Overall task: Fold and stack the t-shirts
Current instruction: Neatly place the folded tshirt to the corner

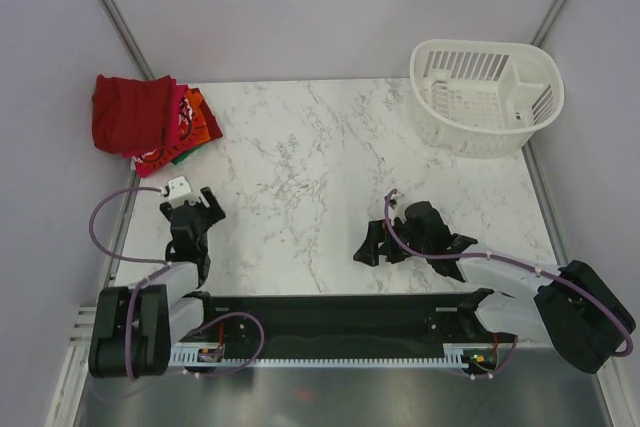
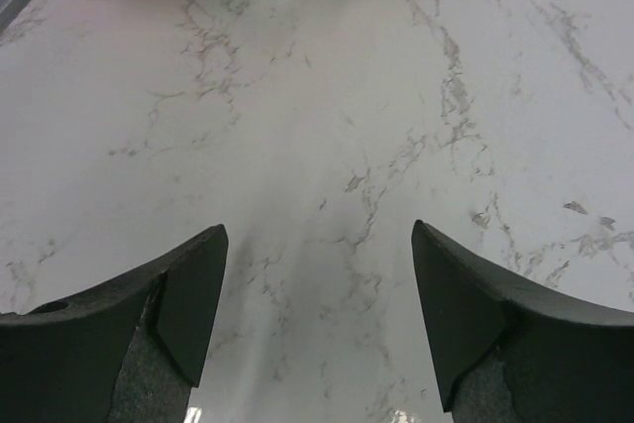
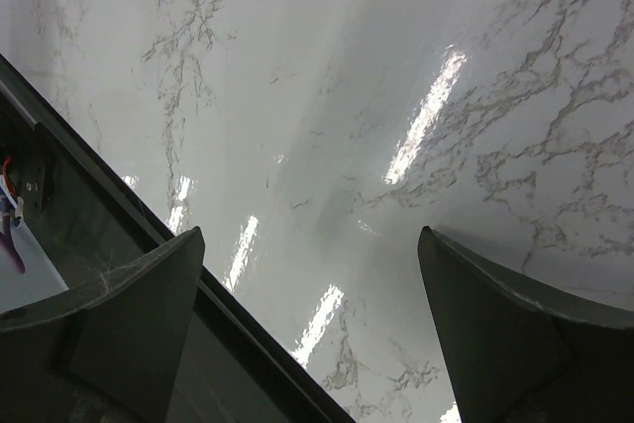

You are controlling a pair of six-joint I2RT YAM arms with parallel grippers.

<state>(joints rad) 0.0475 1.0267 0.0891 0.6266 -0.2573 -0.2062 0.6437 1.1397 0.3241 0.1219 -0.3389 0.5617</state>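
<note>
marble-patterned table (image 1: 330, 177) carries a white basket (image 1: 487, 97) at its far right corner and the t-shirts (image 1: 150, 122) piled at the far left, apparently stacked clear of the working middle, while the left gripper (image 2: 317, 235) and right gripper (image 3: 309, 240) rest low, jaws spread, holding nothing.

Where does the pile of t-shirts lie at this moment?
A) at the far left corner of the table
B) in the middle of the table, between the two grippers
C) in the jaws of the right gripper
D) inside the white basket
A: the pile of t-shirts lies at the far left corner of the table; the basket shows no cloth, and the left gripper and right gripper are open and hold nothing.
</note>
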